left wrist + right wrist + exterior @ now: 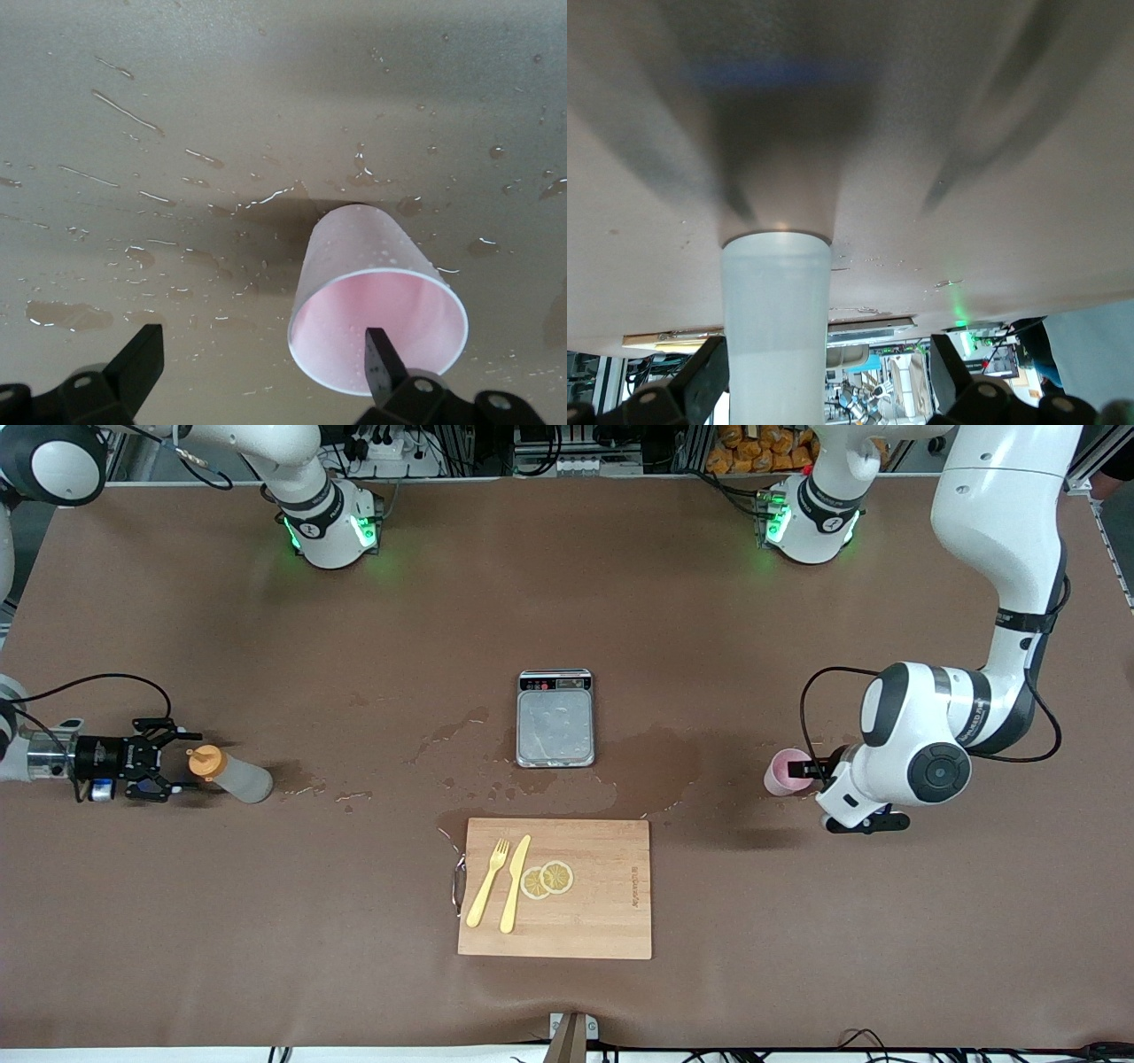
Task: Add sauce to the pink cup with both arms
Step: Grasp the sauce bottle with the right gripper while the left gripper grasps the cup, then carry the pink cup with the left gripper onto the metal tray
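The wide-open right gripper [173, 760] straddles the translucent greyish orange-capped sauce bottle [232, 773]; the wide-open left gripper [261, 367] has one finger inside the pale pink plastic cup [372, 297], ready to grasp.

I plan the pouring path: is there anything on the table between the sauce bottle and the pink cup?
Yes. The grey scale stands on the line between the sauce bottle and the pink cup. The cutting board lies nearer the front camera, off that line.
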Robot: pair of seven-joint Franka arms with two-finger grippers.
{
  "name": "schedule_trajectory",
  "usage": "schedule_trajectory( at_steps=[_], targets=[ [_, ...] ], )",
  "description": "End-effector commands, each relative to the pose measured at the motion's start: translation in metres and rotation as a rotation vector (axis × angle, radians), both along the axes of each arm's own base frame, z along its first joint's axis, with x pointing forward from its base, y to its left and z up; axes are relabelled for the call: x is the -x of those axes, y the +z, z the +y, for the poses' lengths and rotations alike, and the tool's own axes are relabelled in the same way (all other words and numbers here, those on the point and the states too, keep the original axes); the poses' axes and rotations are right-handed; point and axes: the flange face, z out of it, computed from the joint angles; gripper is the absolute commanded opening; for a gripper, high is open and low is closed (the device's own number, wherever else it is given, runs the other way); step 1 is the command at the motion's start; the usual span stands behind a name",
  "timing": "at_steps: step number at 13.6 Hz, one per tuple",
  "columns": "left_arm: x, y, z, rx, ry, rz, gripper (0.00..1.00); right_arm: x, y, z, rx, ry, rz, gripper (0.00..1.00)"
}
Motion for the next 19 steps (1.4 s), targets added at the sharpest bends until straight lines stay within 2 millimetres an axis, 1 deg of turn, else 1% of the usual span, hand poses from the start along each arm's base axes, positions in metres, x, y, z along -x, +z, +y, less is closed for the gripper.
schedule_trajectory(
  at_steps=[1,2,3,4,5,7,10,11,12,13,14,15,16,18,19],
  targets=[
    [0.0,-0.013,-0.007,0.0,-0.008,-0.017,1.0,-0.003,-0.003,-0.001,-0.065,-0.02,-0.01,1.0],
    [0.0,-0.016,-0.008,0.0,-0.009,-0.014,0.86,-0.005,-0.004,-0.003,-0.065,-0.022,-0.014,1.0],
    [0.0,-0.015,-0.007,-0.001,-0.006,-0.015,0.33,-0.005,-0.008,-0.002,-0.075,-0.023,-0.013,1.0],
    [0.0,-0.015,-0.007,-0.002,-0.004,-0.014,0.0,-0.006,-0.012,-0.001,-0.094,-0.037,-0.012,1.0],
    [0.0,-0.016,-0.004,0.001,-0.009,-0.012,0.0,-0.007,-0.014,0.001,-0.108,-0.048,-0.017,1.0],
    [0.0,-0.018,-0.005,0.002,-0.01,-0.009,0.0,-0.011,-0.017,0.008,-0.131,-0.059,-0.022,1.0],
    [0.001,-0.018,-0.007,0.001,-0.015,-0.009,0.0,-0.012,-0.022,0.013,-0.149,-0.07,-0.02,1.0],
    [0.001,-0.017,-0.008,0.002,-0.017,-0.01,0.0,-0.015,-0.024,0.018,-0.159,-0.07,-0.021,1.0],
    [-0.001,-0.013,-0.008,0.003,-0.017,-0.018,0.0,-0.016,-0.028,0.023,-0.166,-0.069,-0.019,1.0],
    [-0.002,-0.006,-0.013,0.007,-0.02,-0.03,0.0,-0.018,-0.029,0.026,-0.167,-0.066,-0.018,1.0],
    [-0.006,0.004,-0.021,0.014,-0.023,-0.047,0.0,-0.018,-0.029,0.028,-0.168,-0.064,-0.019,1.0],
    [-0.011,0.021,-0.025,0.021,-0.023,-0.071,0.0,-0.02,-0.028,0.031,-0.169,-0.057,-0.017,1.0],
    [-0.018,0.042,-0.03,0.031,-0.027,-0.108,0.0,-0.022,-0.03,0.037,-0.167,-0.047,-0.014,1.0],
    [-0.023,0.075,-0.048,0.071,-0.015,-0.139,0.0,-0.027,-0.029,0.046,-0.164,-0.034,-0.007,1.0],
    [-0.027,0.088,-0.059,0.093,0.002,-0.157,0.0,-0.027,-0.029,0.046,-0.165,-0.034,-0.008,1.0]
  ],
)
